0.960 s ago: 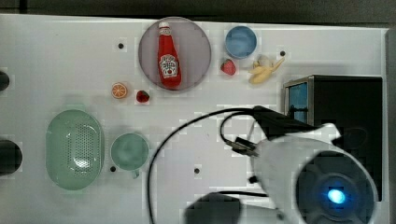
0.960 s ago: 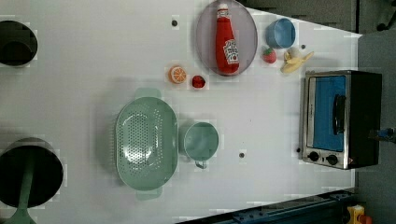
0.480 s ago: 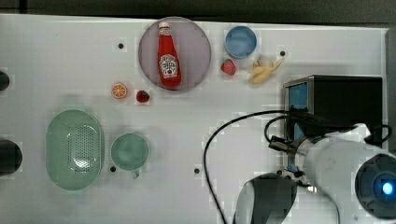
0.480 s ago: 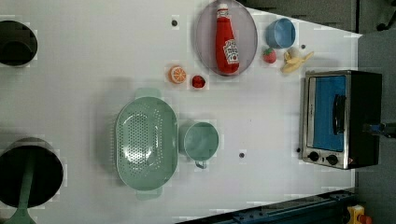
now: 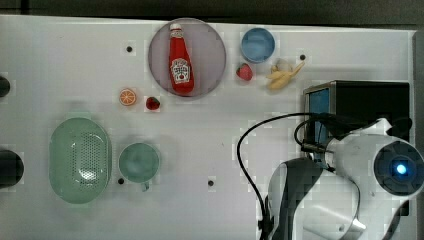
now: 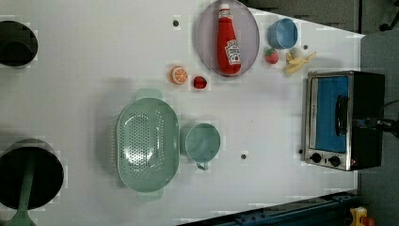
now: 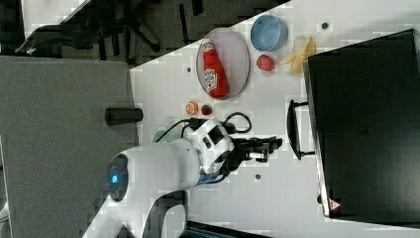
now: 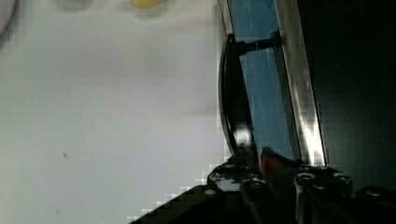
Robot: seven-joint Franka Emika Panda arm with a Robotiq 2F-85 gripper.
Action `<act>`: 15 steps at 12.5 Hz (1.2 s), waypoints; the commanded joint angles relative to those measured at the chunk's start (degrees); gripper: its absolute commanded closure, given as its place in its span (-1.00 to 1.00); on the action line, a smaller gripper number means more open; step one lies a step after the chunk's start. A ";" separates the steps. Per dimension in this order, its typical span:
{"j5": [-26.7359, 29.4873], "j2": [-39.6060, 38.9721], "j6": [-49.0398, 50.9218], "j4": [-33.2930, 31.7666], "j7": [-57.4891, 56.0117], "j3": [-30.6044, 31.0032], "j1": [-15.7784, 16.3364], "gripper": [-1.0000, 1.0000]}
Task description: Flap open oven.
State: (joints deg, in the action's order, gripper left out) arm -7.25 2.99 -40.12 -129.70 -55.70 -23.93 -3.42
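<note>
Arm (image 5: 350, 165) now further toward the top view's right, over oven (image 5: 360, 100).

Arm shell (image 7: 163, 166): glossy white, rounded segments with dark grey joint bands.
Indicator light (image 5: 401, 169): glowing blue dot in a black round cap.
Cable (image 5: 250, 135): black, looping from the wrist.
Gripper (image 7: 270, 145): black, blocky, with silver screw heads in the wrist view.
</note>
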 commanded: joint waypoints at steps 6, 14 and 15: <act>0.13 -7.87 -8.90 0.85 -3.98 -2.22 0.25 0.65; -4.40 -11.46 -10.57 0.75 -1.17 -0.98 1.89 0.65; -7.59 -11.46 -10.35 0.64 1.66 -0.74 2.34 0.65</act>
State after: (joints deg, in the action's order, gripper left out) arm -14.07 -8.14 -50.33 -129.25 -56.62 -25.19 -2.85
